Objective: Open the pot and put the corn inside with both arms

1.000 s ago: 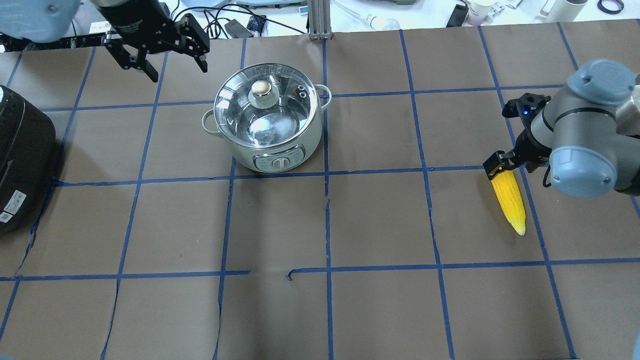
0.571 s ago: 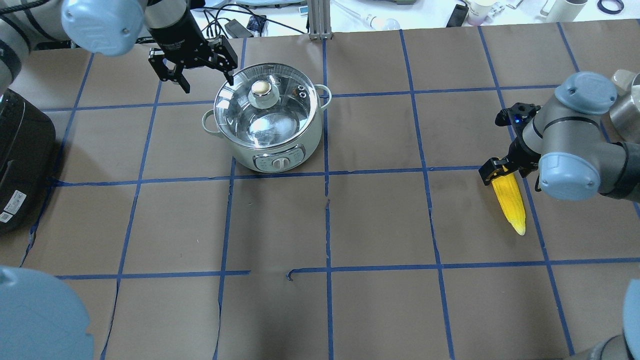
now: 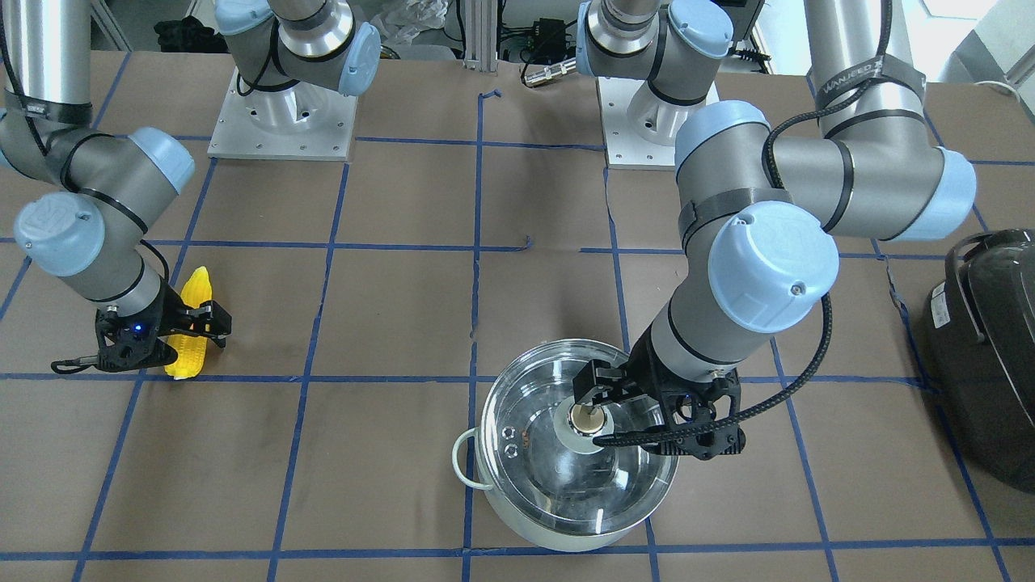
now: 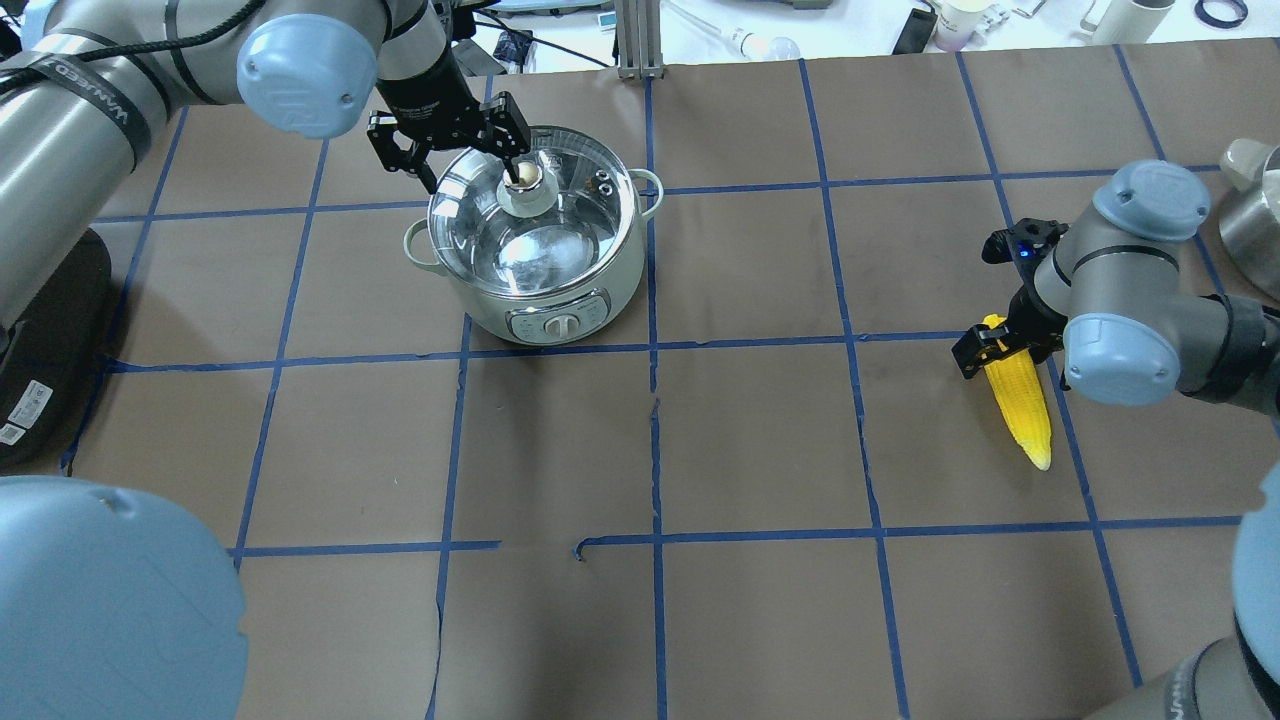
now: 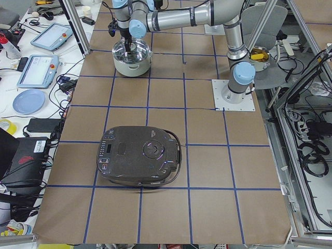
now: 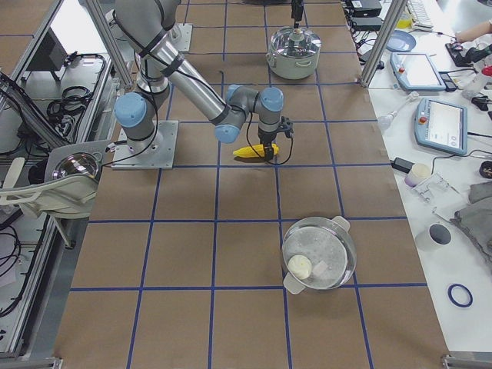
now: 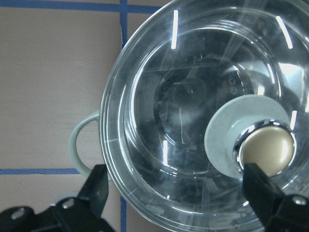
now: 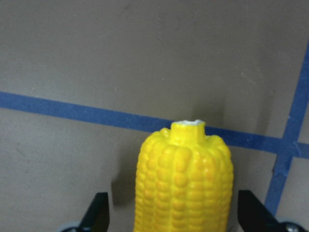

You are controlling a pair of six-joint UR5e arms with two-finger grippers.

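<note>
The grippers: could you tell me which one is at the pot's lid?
The left gripper: open over the pot lid, one finger beside its knob. The right gripper straddles the corn.

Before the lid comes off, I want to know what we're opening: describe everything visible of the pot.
The pot is round, pale-walled, shiny steel inside, with two loop side handles and a dial panel. It stands upright on the brown table paper, closed by a clear glass lid with a brass-coloured knob, and looks empty. The open left gripper hangs over the lid, one finger beside the knob; contact is unclear.
</note>
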